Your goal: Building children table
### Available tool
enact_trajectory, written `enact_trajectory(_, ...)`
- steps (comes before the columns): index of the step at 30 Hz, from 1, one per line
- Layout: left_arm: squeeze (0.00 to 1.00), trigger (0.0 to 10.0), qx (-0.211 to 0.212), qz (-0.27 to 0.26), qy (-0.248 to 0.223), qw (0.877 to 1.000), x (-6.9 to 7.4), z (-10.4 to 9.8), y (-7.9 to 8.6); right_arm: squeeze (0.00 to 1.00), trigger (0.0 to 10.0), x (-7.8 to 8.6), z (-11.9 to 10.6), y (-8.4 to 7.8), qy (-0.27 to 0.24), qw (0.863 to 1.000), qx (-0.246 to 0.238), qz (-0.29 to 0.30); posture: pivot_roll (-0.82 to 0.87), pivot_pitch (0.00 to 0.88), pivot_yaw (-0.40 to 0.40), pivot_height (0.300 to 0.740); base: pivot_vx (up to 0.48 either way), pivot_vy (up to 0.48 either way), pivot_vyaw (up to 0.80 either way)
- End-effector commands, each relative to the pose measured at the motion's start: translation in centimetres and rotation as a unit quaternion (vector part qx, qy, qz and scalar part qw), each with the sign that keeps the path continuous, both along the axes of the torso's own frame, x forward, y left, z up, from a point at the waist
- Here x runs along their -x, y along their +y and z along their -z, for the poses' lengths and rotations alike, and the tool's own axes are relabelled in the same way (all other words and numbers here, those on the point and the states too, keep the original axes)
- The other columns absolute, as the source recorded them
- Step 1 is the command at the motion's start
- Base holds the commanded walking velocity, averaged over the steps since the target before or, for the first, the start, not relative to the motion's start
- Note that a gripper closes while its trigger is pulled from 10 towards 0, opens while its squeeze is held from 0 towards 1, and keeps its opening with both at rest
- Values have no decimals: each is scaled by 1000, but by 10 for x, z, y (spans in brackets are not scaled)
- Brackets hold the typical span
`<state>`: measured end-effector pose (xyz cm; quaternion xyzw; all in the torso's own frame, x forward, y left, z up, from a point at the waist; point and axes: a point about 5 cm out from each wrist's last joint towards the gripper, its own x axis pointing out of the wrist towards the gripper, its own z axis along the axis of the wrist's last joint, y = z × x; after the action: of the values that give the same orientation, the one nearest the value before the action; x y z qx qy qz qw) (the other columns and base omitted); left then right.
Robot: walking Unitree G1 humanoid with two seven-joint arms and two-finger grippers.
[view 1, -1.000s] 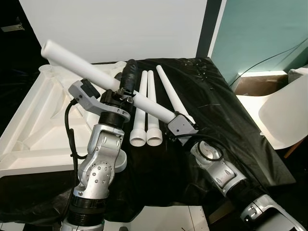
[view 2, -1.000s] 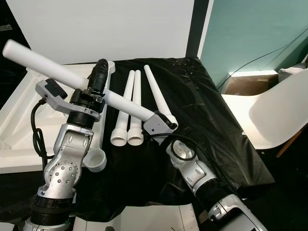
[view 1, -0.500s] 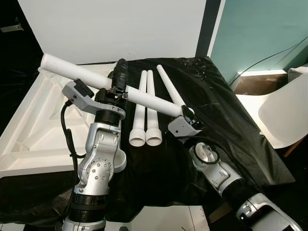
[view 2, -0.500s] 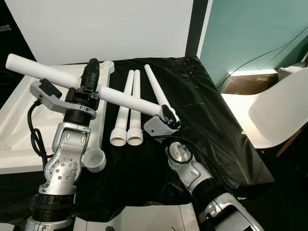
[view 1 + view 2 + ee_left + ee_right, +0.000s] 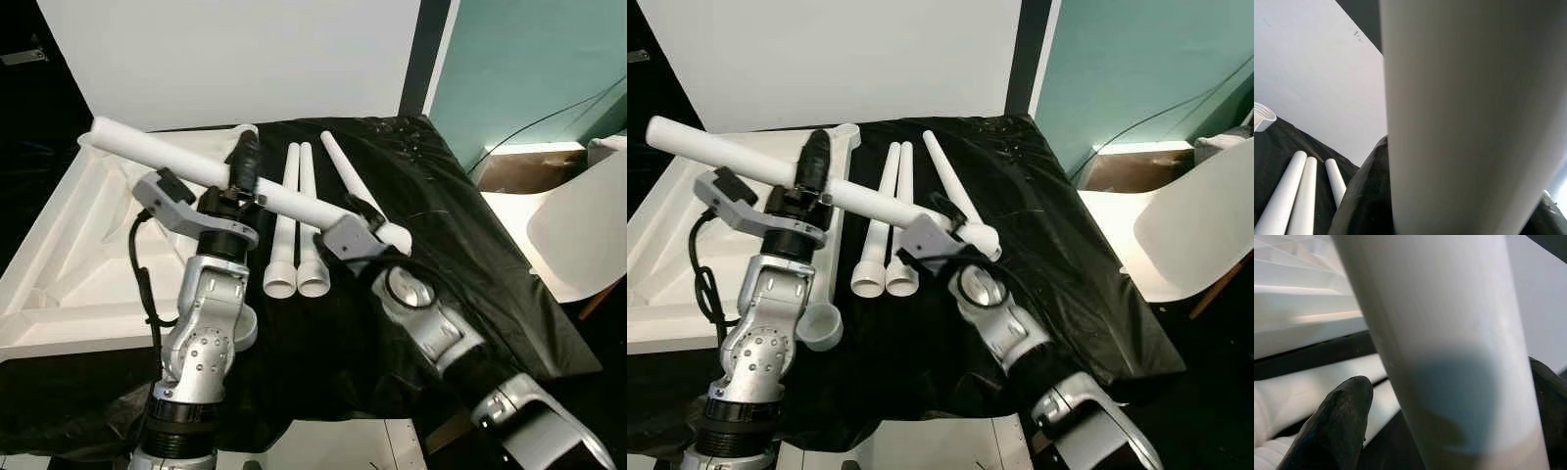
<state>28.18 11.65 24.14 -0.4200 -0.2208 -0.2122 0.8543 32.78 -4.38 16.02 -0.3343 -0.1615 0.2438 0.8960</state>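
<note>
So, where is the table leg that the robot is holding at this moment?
In the left eye view the table leg is held in the air by the left gripper, slanting over the white tabletop and three loose legs.

Black-draped surface [image 5: 470, 245] bears three white legs [image 5: 294, 215] and seemingly an upturned tabletop [image 5: 69, 255].

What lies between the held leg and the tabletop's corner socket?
Nothing visible. Only the left gripper holds the leg in the air; its far end hangs over the upturned tabletop, near the back corner socket.
</note>
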Motion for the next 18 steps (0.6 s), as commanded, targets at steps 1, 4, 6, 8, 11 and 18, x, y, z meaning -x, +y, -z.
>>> enact_trajectory(1, 0, 0, -27, 89, -129, 987, 13, -14, -13, 0, 10000, 0, 2, 4, 17, 1000, 9, -17, -16, 0, -8, 740, 0, 0, 0)
enact_trajectory(4, 0, 0, -28, 83, -130, 988, 13, -15, -13, 0, 0, -3, 10, -1, 60, 998, 16, -23, -14, 0, -10, 740, 0, 0, 0)
enact_trajectory(6, 0, 0, -29, 81, -129, 988, 13, -15, -13, 0, 0, -3, 11, -2, 60, 998, 19, -23, -13, 0, -11, 740, 0, 0, 0)
enact_trajectory(8, 0, 10000, -30, 78, -125, 989, 12, -15, -13, 0, 0, -4, 10, -4, 64, 998, 15, -20, -14, 0, -12, 740, 0, 0, 0)
enact_trajectory(11, 0, 10000, -27, 79, -123, 989, 12, -15, -12, 0, 0, -6, 8, -5, 63, 998, 12, -11, -15, 0, -11, 740, 0, 0, 0)
enact_trajectory(18, 1000, 10000, -30, 50, -109, 992, 7, -18, -10, 0, 0, -7, 1, -6, -18, 998, -7, 57, -19, 0, -1, 740, 0, 0, 0)
